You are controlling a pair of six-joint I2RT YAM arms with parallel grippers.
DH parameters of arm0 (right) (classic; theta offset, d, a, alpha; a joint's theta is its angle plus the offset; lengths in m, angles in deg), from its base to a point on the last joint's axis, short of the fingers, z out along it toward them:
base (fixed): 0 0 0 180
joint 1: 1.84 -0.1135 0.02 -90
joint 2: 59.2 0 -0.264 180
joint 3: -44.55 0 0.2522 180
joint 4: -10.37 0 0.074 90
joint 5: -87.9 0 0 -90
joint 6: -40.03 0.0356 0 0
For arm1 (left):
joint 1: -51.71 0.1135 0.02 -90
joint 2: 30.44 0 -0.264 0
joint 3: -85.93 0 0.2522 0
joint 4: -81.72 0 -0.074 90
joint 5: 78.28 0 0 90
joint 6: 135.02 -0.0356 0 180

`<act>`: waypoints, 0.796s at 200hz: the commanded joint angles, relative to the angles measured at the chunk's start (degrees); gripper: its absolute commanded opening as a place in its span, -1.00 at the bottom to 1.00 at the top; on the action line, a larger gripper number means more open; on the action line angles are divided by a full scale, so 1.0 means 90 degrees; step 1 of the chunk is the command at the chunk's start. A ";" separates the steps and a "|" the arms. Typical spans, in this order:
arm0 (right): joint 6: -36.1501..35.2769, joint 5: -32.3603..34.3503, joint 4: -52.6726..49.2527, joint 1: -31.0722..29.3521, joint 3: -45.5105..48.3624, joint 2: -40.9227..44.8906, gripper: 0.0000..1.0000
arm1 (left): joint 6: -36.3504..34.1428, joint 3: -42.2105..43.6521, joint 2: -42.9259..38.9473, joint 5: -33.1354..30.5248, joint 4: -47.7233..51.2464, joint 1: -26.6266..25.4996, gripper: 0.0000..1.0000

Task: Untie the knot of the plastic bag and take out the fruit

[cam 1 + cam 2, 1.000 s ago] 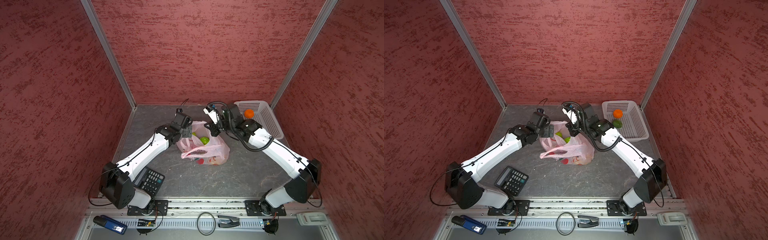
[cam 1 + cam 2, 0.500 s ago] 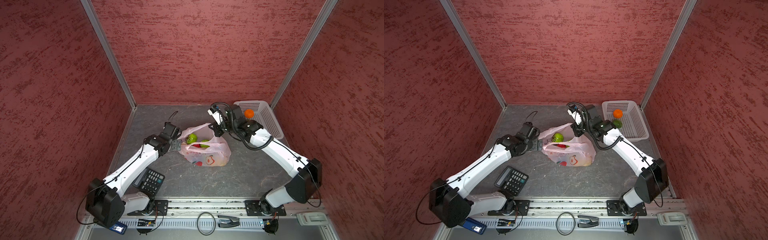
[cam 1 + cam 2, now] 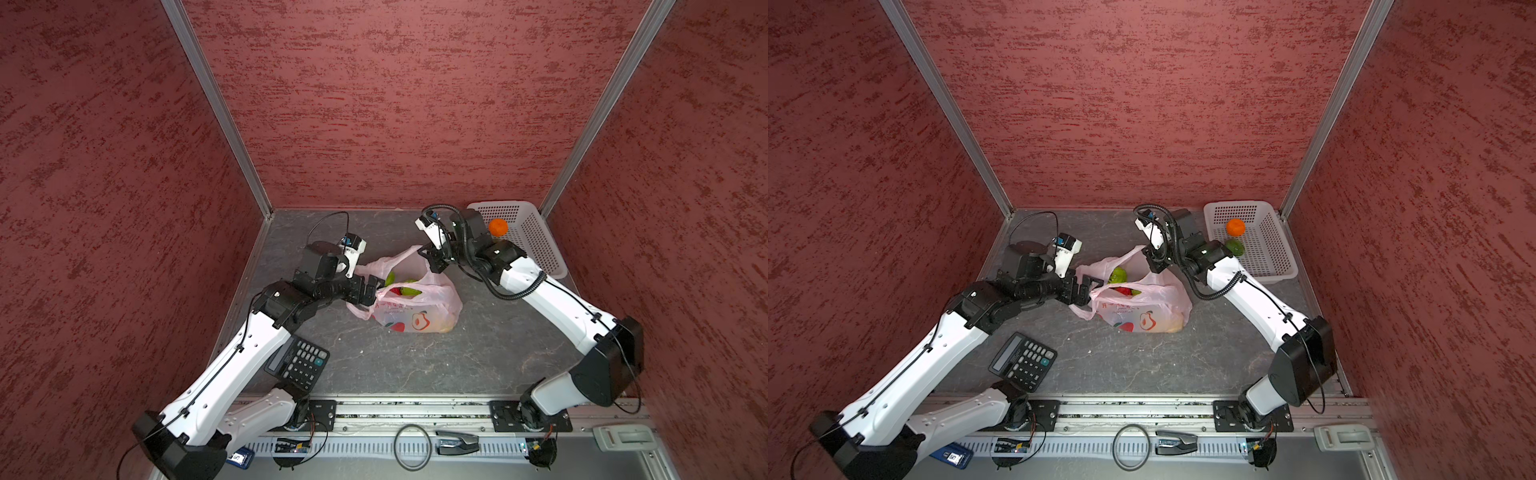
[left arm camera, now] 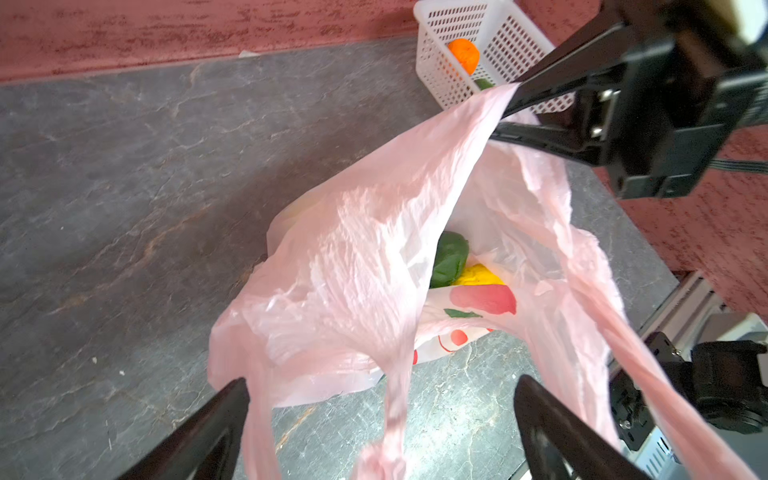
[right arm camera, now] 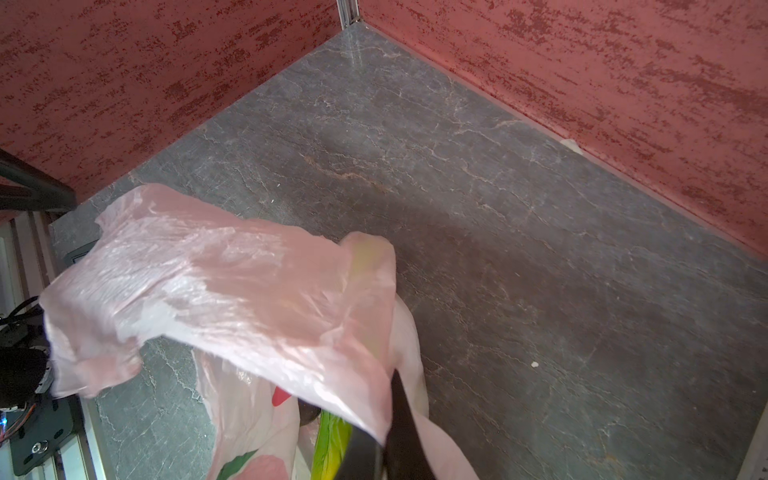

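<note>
The pink plastic bag (image 3: 415, 305) (image 3: 1144, 309) lies mid-floor with its mouth gaping. Fruit shows inside: a bright green piece (image 3: 390, 277) (image 3: 1118, 274), a red one (image 3: 1121, 290), and dark green (image 4: 449, 259) and yellow (image 4: 478, 276) pieces. My right gripper (image 3: 432, 259) (image 3: 1152, 259) (image 5: 386, 415) is shut on the bag's far rim and holds it up. My left gripper (image 3: 372, 291) (image 3: 1088, 289) (image 4: 382, 399) is open at the bag's left edge, with a loose handle strip (image 4: 395, 390) hanging between its fingers. The knot is not visible in any view.
A white basket (image 3: 536, 245) (image 3: 1268, 253) (image 4: 440, 62) stands at the back right corner, holding an orange mandarin (image 3: 1236, 227) and a green fruit (image 3: 1235, 247). A black calculator (image 3: 297, 363) (image 3: 1022, 361) lies by the left arm. Red walls enclose three sides.
My left gripper left the bag's top and rose, and is now above the bag's left edge. The right gripper kept its hold, and the mouth gapes wider.
</note>
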 commanded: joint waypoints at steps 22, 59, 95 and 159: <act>-0.0172 -0.0198 0.0230 0.0065 -0.0044 0.0185 -1.00 | -0.0240 -0.0358 -0.0181 0.1091 -0.0262 0.0764 0.99; -0.0105 -0.0387 0.0332 0.0061 -0.0009 0.0284 -1.00 | -0.0329 -0.0317 0.0324 0.1428 -0.0572 0.0990 0.99; -0.0061 -0.0584 0.0355 0.0071 -0.0081 0.0294 -1.00 | -0.0588 -0.0616 0.1063 0.1493 -0.0729 0.0693 0.99; -0.0034 -0.0834 0.0374 0.0065 -0.0108 0.0432 -1.00 | -0.1250 -0.0387 0.1891 0.0542 -0.0783 0.0565 0.99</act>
